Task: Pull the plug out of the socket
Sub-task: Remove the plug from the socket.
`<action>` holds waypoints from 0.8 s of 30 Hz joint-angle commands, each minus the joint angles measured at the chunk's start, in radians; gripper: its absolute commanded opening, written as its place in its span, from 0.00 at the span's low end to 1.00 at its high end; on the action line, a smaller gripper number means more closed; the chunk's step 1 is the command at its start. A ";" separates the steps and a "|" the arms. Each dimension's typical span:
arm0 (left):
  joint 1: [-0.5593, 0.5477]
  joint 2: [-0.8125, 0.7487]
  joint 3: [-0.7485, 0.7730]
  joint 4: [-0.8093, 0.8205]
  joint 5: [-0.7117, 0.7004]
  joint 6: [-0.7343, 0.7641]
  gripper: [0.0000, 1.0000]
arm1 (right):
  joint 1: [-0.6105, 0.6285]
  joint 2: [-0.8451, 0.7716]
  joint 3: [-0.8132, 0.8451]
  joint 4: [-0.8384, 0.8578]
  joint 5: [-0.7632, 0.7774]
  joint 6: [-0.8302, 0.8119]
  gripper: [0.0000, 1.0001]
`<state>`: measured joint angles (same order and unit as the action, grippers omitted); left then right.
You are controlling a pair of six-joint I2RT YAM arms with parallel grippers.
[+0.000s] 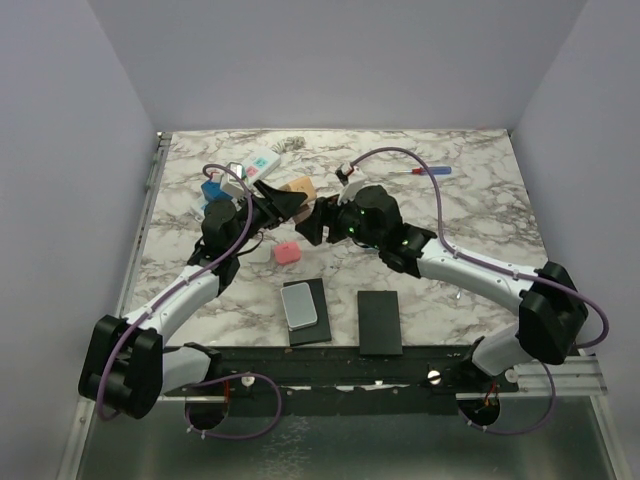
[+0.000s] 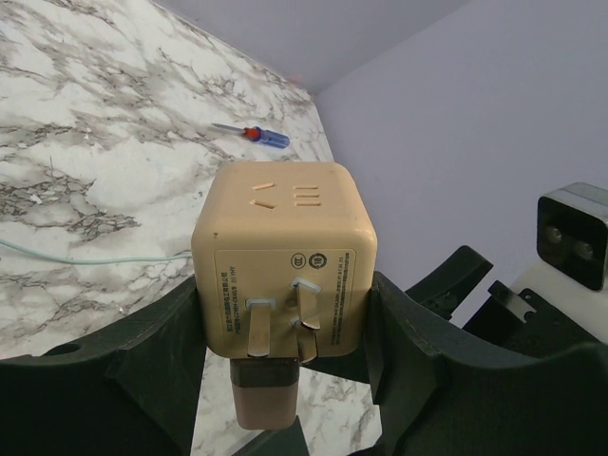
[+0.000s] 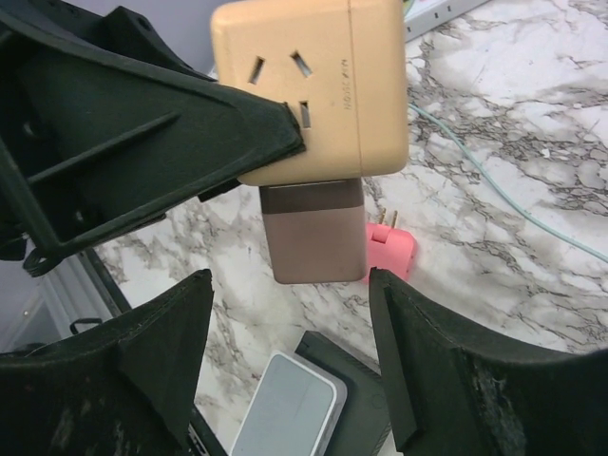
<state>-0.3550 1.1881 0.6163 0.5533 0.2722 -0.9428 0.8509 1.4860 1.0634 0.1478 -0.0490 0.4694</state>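
My left gripper is shut on a tan cube socket and holds it in the air over the middle of the table. The cube's metal prongs face the left wrist camera. A brown plug sticks out of the cube's underside. In the right wrist view the plug hangs below the cube. My right gripper is open, its fingertips just short of the plug's free end, apart from it. From above, both grippers meet at the cube.
A long white power strip with pastel faces lies at the back left, beside a blue block. A pink plug lies below the cube. A grey device on a black pad and a second black pad lie near the front. A screwdriver lies at the back right.
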 commanded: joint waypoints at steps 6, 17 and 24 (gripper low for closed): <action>-0.002 -0.032 0.011 0.073 0.005 0.009 0.00 | 0.020 0.070 0.076 -0.019 0.165 -0.029 0.70; -0.001 -0.029 0.019 0.072 0.020 0.038 0.00 | 0.020 0.103 0.057 0.079 0.091 -0.067 0.62; -0.001 -0.031 0.023 0.071 0.022 0.043 0.00 | 0.020 0.132 0.063 0.088 0.103 -0.105 0.61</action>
<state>-0.3550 1.1820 0.6163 0.5598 0.2760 -0.9169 0.8646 1.5883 1.1145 0.2035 0.0559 0.4034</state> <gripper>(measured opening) 0.614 0.614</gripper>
